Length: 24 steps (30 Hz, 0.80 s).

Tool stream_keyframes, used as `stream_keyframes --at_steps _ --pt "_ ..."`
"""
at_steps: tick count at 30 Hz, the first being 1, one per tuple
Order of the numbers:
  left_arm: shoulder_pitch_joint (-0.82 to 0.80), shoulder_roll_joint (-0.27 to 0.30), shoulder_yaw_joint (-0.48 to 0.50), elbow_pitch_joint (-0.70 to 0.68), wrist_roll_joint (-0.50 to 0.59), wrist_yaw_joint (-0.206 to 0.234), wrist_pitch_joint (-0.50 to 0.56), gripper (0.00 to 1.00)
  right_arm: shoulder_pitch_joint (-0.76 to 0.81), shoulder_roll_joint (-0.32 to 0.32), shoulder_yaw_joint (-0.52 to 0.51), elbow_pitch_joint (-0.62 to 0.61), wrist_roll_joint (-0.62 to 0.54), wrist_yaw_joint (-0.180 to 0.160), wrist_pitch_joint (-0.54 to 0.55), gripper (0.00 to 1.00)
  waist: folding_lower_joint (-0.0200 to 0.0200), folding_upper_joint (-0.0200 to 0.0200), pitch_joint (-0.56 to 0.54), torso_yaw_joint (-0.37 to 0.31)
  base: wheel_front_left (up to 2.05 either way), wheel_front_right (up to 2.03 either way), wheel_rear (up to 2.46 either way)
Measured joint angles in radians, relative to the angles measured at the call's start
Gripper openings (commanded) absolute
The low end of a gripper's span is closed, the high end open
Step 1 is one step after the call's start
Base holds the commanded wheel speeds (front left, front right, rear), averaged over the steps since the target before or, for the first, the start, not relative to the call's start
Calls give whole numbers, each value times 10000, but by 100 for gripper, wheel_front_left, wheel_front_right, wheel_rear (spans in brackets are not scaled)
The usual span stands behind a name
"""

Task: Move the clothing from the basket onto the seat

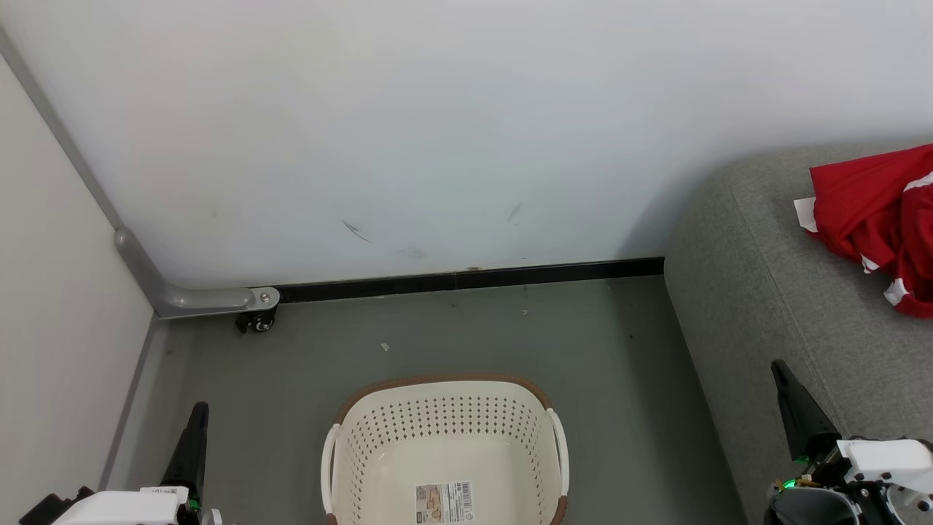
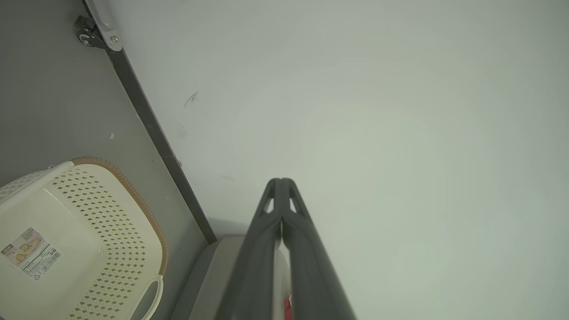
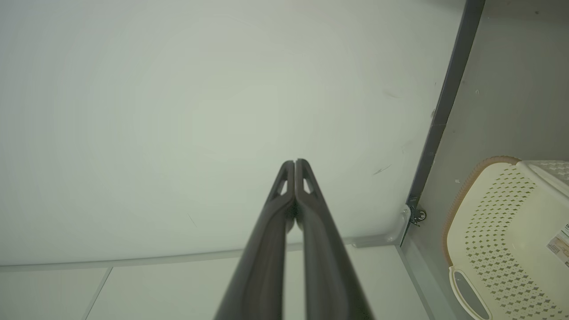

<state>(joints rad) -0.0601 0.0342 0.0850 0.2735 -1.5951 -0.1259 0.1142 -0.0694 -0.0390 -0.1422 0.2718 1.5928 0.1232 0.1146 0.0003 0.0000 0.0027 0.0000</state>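
Observation:
The cream basket (image 1: 446, 415) with a brown rim stands on the floor at the bottom centre; nothing lies in it and only its label sticker shows on the bottom. It also appears as the basket (image 2: 84, 231) and the basket (image 3: 502, 231) in the wrist views. Red clothing (image 1: 878, 219) with white trim lies bunched on the grey seat (image 1: 758, 292) at the right. A sliver of red clothing (image 2: 287, 306) peeks beside my left fingers. My left gripper (image 1: 197, 412) is shut at the lower left, left of the basket. My right gripper (image 1: 778, 368) is shut over the seat's front part. Both hold nothing, as the left gripper (image 2: 281, 182) and right gripper (image 3: 295, 163) show.
A white wall (image 1: 437, 131) with a black baseboard (image 1: 474, 278) closes the back. A grey metal partition foot with a caster (image 1: 256, 321) stands at the back left. A pale panel (image 1: 58, 306) runs along the left. Grey floor (image 1: 554, 343) lies between basket and wall.

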Motion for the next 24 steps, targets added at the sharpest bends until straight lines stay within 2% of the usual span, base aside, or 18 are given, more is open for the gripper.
stream_keyframes --at_steps 24 --pt "0 0 0 0 -29 0 0 0 0 0 10 -2 0 0 0 0 0 0 1 0 0 0 0"
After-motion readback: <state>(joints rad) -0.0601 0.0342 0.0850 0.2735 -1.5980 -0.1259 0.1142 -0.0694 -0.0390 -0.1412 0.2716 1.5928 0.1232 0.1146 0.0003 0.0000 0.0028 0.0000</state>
